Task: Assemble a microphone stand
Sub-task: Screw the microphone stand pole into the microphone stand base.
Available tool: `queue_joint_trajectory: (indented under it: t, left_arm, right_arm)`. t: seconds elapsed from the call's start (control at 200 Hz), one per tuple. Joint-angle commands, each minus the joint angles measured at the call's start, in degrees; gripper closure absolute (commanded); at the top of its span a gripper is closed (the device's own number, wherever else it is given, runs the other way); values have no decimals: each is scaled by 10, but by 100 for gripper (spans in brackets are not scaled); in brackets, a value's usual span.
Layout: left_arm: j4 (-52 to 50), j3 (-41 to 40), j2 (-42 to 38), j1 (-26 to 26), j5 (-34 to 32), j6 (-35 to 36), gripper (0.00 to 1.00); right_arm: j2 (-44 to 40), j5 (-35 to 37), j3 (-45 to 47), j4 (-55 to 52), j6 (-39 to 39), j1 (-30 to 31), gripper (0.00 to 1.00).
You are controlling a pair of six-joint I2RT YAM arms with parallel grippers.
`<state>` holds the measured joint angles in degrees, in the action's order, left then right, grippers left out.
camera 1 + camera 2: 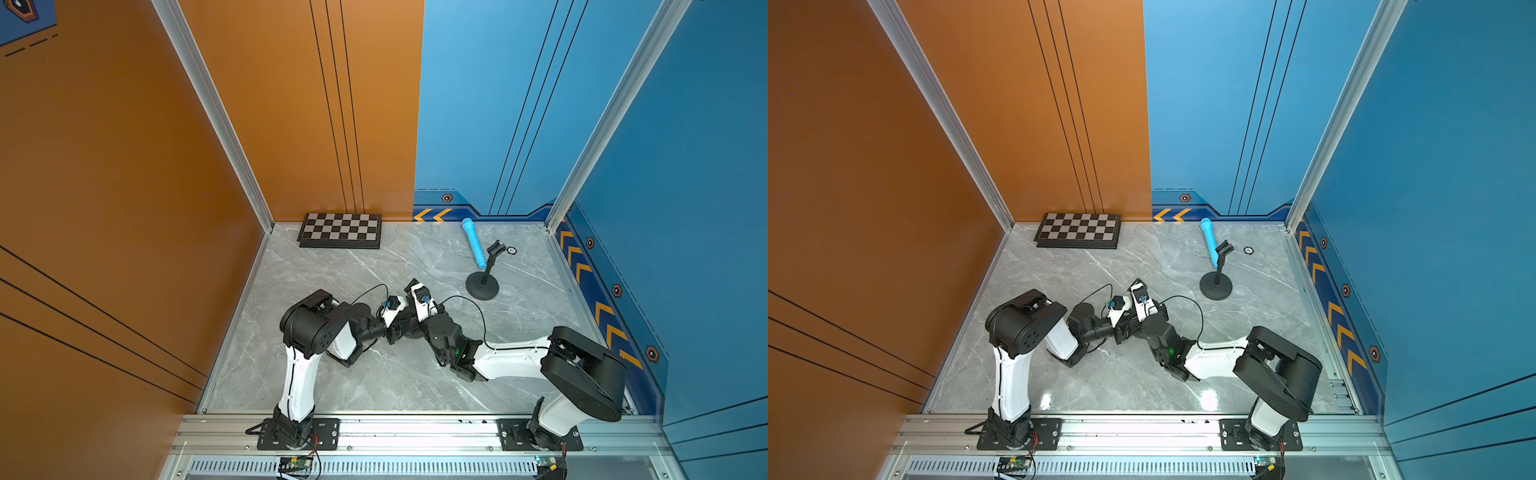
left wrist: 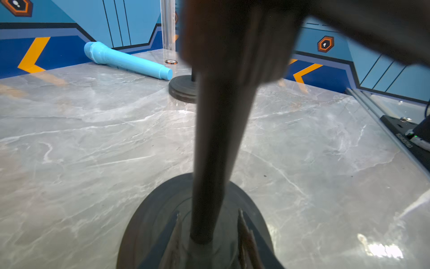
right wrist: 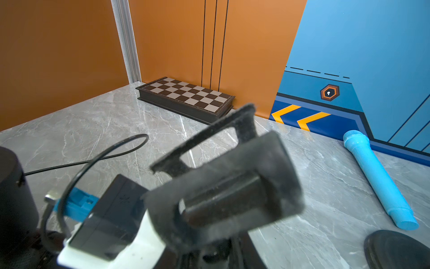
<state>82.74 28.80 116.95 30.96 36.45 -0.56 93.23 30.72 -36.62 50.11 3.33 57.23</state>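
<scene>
Black pole (image 2: pixel 209 151) stands upright in its round base (image 2: pixel 149 221), middle of the bench (image 2: pixel 93 139).
Left pincer (image 2: pixel 208 216) straddles the pole's foot, fingers (image 2: pixel 242 223) apart with a gap either side; whether it nips the collar, I cannot tell. Right pincer (image 1: pixel 411 322) sits higher on the same vertical axis, near the clip (image 3: pixel 223 186), its grip hidden. Any next twist or push likely runs straight down the pole.
</scene>
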Motion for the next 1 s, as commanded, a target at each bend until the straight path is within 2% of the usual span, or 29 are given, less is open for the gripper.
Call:
queue_joint_trajectory:
  t: [0.0,0.08,0.17,0.235,0.33,0.43,0.49,0.535,0.696,0.881,0.996]
  left_arm:
    - [-20,14,-25,14,-6,-9,61]
    - [-22,30,-3,13,-5,-8,66]
    - [-22,41,24,14,5,-8,83]
    - [-22,42,37,15,0,-4,93]
    - [-25,39,48,14,1,8,100]
    - [-33,32,53,10,10,20,100]
    - [-37,25,53,9,13,30,100]
    - [-40,20,53,8,18,38,100]
    - [-51,10,50,5,36,48,100]
    - [-57,8,47,1,48,49,100]
    - [-59,8,47,-2,54,50,100]
  right_arm:
    - [6,-26,4,-99,53,-12,100]
    - [-9,-57,-2,-121,56,-19,100]
    - [-26,-113,-12,-154,56,-32,99]
    - [-39,-163,-20,-182,49,-44,90]
    - [-60,-268,-34,-233,19,-73,75]
    - [-75,-427,-63,-308,-32,-120,57]
    - [-82,-506,-77,-346,-67,-146,52]
    - [-82,-567,-91,-378,-106,-164,51]
    - [-53,-685,-153,-481,-207,-211,49]
    - [-28,-691,-184,-477,-227,-235,51]
    - [-14,-696,-199,-474,-231,-241,59]
